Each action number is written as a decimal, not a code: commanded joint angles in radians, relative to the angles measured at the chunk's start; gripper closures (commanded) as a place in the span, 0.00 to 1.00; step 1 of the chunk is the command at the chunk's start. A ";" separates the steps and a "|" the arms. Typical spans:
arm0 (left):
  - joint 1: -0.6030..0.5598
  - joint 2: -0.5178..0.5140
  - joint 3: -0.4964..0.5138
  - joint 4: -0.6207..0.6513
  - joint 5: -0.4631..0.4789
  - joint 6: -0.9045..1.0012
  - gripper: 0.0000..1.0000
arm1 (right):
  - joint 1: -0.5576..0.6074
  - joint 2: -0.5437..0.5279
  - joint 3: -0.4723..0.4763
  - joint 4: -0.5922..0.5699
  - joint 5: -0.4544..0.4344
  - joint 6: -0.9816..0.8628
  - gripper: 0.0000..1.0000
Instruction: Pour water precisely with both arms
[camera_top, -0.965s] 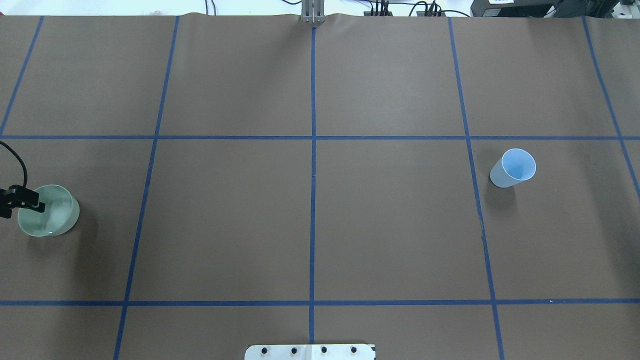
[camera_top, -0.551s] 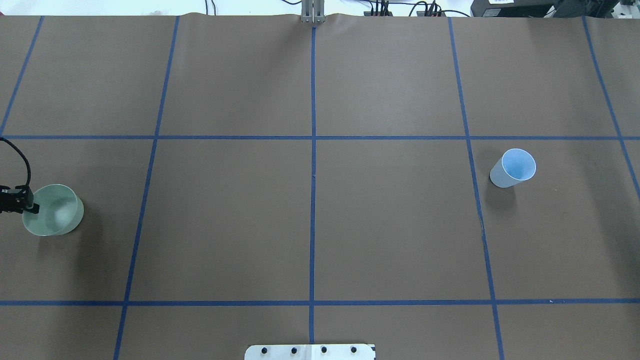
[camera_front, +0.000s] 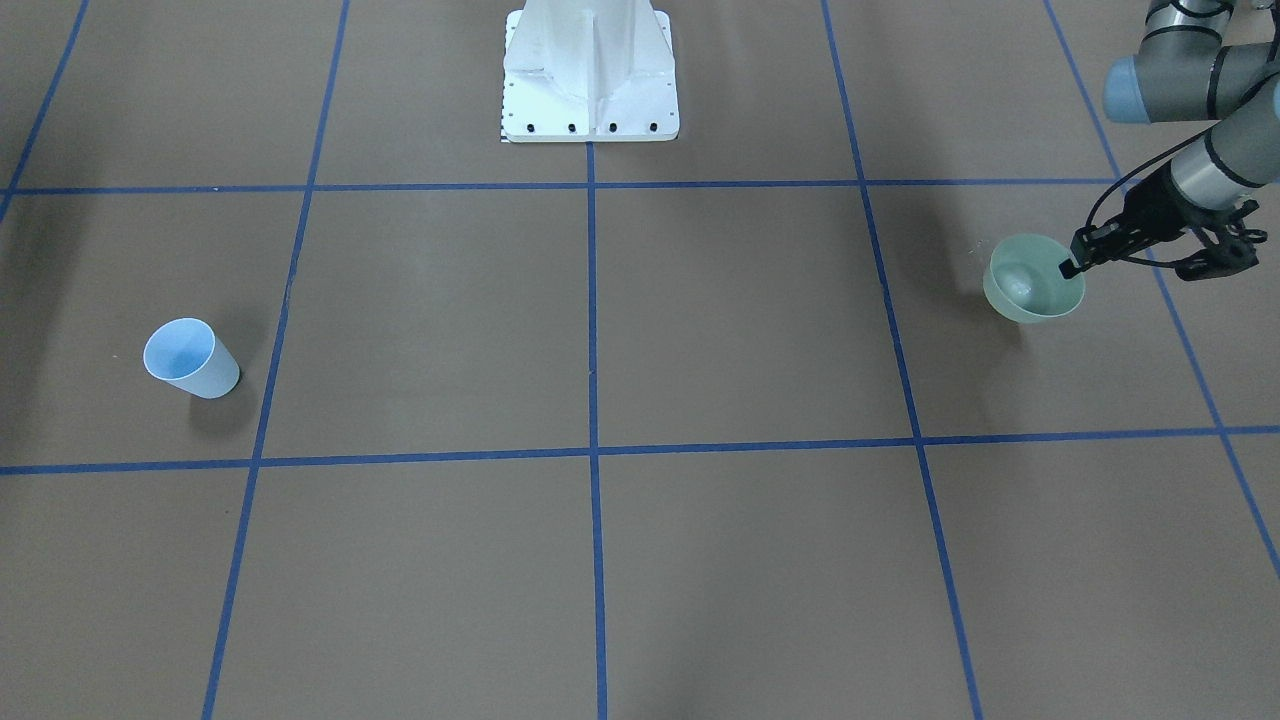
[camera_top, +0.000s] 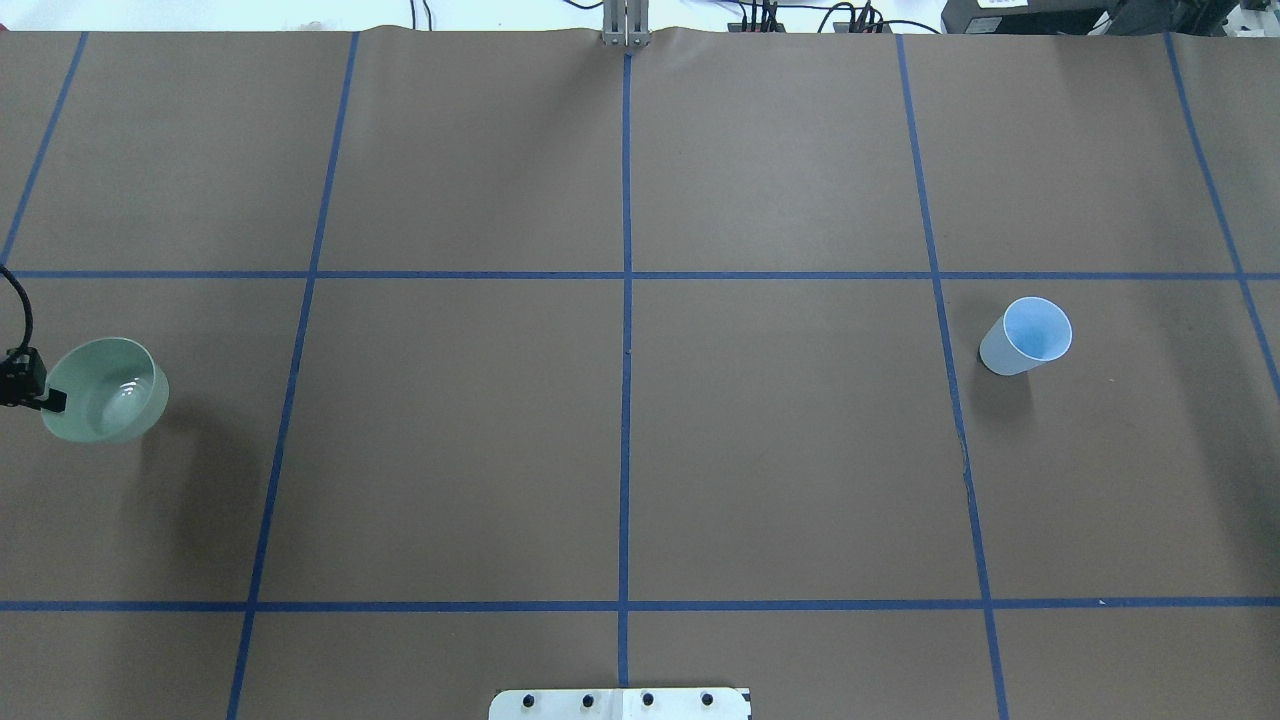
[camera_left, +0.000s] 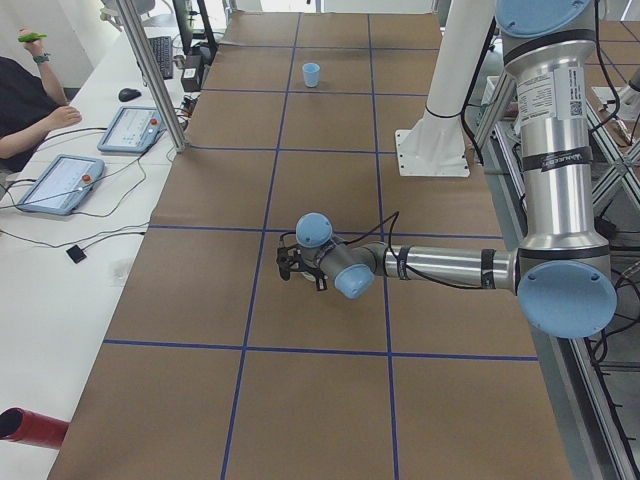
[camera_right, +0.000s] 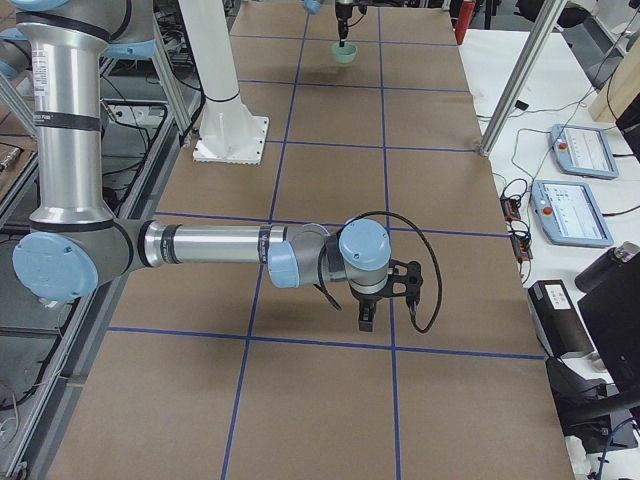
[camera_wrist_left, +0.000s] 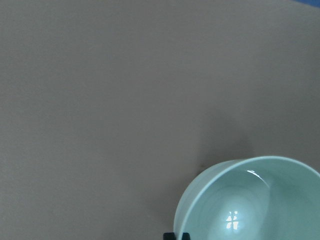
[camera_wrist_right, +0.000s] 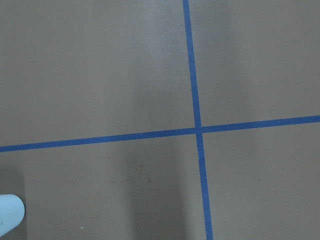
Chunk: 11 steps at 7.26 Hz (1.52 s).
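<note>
Landmark: the white pedestal (camera_front: 590, 75) at the robot's edge of the table; all places below are given from it.
Bowl: the pale green bowl (camera_top: 105, 392) is far from the pedestal on the robot's left and a little forward of it. Its shadow lies apart from it, so it seems to hang above the paper.
Water: the water (camera_wrist_left: 231, 220) sits in the bottom of the bowl and shows only as faint glints.
Left claw: the left gripper (camera_front: 1072, 265) is closed on the bowl's rim, on the side turned away from the pedestal.
Right claw: the right gripper (camera_right: 367, 318) hangs high over the table, far on the pedestal's other side. Only the side camera shows it, and it is open.
Cup: the pale blue cup (camera_top: 1030, 335) stands upright far to the pedestal's right, about as far forward as the bowl, with nothing holding it.
Done: the bowl is gripped and seemingly raised.
Left to do: by judgement nearly all. The cup is not taken, the two vessels are well apart, and no pouring is seen.
Edges: the bowl is close to the overhead picture's border, so the table's end there is not visible in that view.
Open room: in front of the pedestal, between bowl and cup, only brown paper with blue tape lines (camera_top: 626, 350) shows, so both arms seem to have wide room to meet there.
</note>
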 joint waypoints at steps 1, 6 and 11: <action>-0.052 -0.095 -0.094 0.186 -0.053 -0.008 1.00 | 0.000 0.003 0.001 0.000 -0.001 0.000 0.00; 0.206 -0.681 -0.109 0.708 0.167 -0.397 1.00 | -0.003 0.005 0.004 0.000 -0.032 0.000 0.00; 0.428 -0.966 0.259 0.530 0.363 -0.657 1.00 | -0.017 0.006 0.002 0.002 -0.053 0.000 0.00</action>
